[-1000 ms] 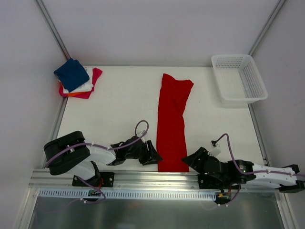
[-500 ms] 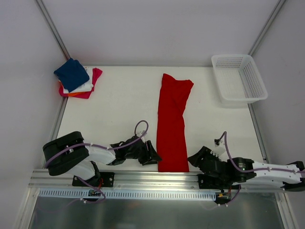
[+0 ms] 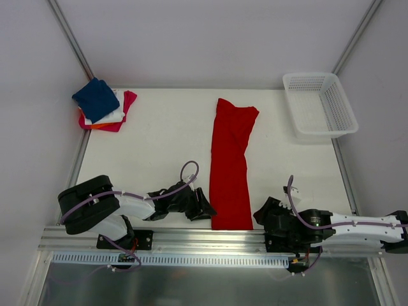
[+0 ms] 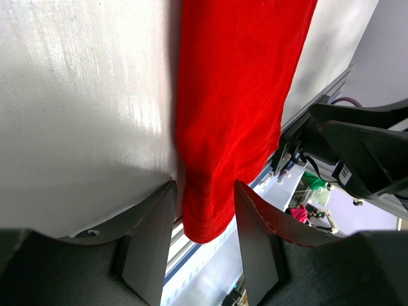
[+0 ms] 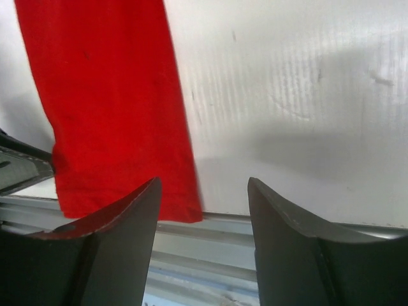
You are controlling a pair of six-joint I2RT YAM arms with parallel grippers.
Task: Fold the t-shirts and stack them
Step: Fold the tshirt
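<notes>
Red short-sleeved cloth t-shirt [image 3: 229, 166] lies flat on the white table [image 3: 159, 159] as a long narrow strip, apparently already folded lengthwise, its hem at the near edge. Well to its far left sits a stack of small folded shirts [image 3: 104, 108], navy blue on top of white, orange and magenta. To its far right stands a white plastic mesh basket [image 3: 315, 132]. The left gripper [image 4: 204, 191] is at the strip's near-left corner, jaws apart and straddling the hem without pinching it. The right gripper [image 5: 204, 185] hovers at the near-right corner, jaws wide, holding nothing. I judge that the crosswise folds and the move onto the stack remain.
</notes>
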